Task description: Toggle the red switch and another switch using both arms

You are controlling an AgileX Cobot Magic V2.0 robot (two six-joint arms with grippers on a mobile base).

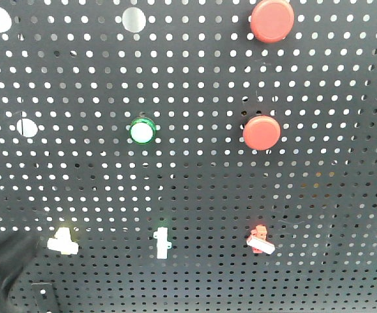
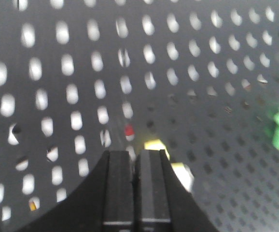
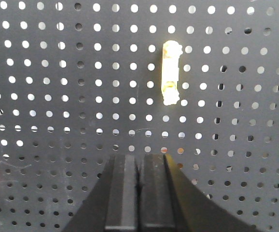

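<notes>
Left gripper: your left fingers are pressing flat against each other and gripping nothing; in the front view the gripper is showing as a dark shape in the bottom left corner, just left of the yellow switch.
Right gripper: your right fingers are squeezing together on nothing and pointing at the pegboard; only the right wrist view is showing them.
Red switch: you are seeing it at the right end of the bottom row, below the red push buttons, its white lever tilting down to the right, well apart from the left gripper.
Yellow switch: it is sitting at the left end of the bottom row; in the left wrist view it is peeking out blurred just past the fingertips, and you cannot tell whether they are touching.
Green switch: it is standing between the other two, its white lever running straight up and down.
Pale switch: it is glowing above your right fingertips and slightly to their right, apart from them; glare is washing out its base colour.
Red push buttons: two big round ones are sitting one above the other on the right.
Green-ringed button: it is sitting mid-board, left of the lower red button.
White discs: three are showing at the upper left.
</notes>
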